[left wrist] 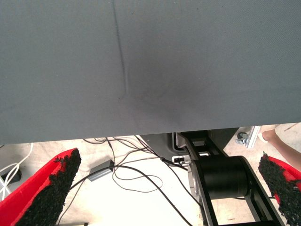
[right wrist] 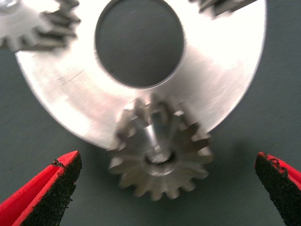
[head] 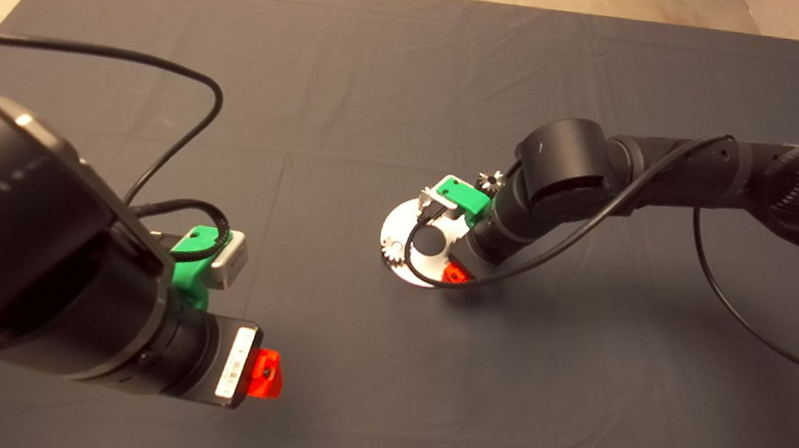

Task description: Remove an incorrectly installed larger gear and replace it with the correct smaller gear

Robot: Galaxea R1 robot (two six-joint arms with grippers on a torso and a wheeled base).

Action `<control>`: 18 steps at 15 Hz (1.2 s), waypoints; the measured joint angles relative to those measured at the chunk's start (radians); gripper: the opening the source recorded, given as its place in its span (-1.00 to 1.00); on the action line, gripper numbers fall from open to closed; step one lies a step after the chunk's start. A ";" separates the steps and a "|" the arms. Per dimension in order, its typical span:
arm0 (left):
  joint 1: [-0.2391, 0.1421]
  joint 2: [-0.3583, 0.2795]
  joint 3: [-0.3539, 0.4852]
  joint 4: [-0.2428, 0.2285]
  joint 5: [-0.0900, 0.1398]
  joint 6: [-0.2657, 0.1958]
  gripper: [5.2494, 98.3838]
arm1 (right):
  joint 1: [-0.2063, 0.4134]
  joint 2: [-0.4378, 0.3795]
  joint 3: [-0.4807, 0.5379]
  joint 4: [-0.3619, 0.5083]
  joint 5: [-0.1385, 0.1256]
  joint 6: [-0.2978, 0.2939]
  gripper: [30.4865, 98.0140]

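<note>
The larger gear [right wrist: 160, 153] sits upright on the rim of a round silver plate [right wrist: 225, 89], its flared teeth overhanging the edge. My right gripper [right wrist: 167, 161] hovers just above it, open, one finger on each side and neither touching. In the head view the right wrist hides this gear, and only a red finger [head: 455, 274] shows at the plate's [head: 399, 225] near edge. Two small pinions [right wrist: 35, 26] [right wrist: 221, 5] stand on the plate. A smaller gear [head: 491, 182] lies loose on the mat just beyond the plate. My left gripper [head: 264, 377] waits open at the lower left.
The plate has a large round hole [head: 431, 241] in its middle. Dark mat [head: 353, 100] stretches all around it. A black cable [head: 592, 226] loops from the right arm over the plate. Past the mat's edge, the left wrist view shows floor cables and a person's foot [left wrist: 273, 136].
</note>
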 measured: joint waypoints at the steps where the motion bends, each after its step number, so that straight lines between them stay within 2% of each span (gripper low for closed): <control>1: 0.000 0.000 0.000 0.000 0.000 0.000 1.00 | 0.000 0.000 -0.007 -0.005 0.000 0.001 0.99; 12: 0.000 0.000 0.000 0.000 0.000 0.000 1.00 | 0.000 0.014 -0.014 -0.011 0.003 0.003 0.99; 18: 0.000 0.000 0.000 0.000 0.000 0.000 1.00 | -0.003 0.031 -0.014 -0.012 0.005 0.014 0.89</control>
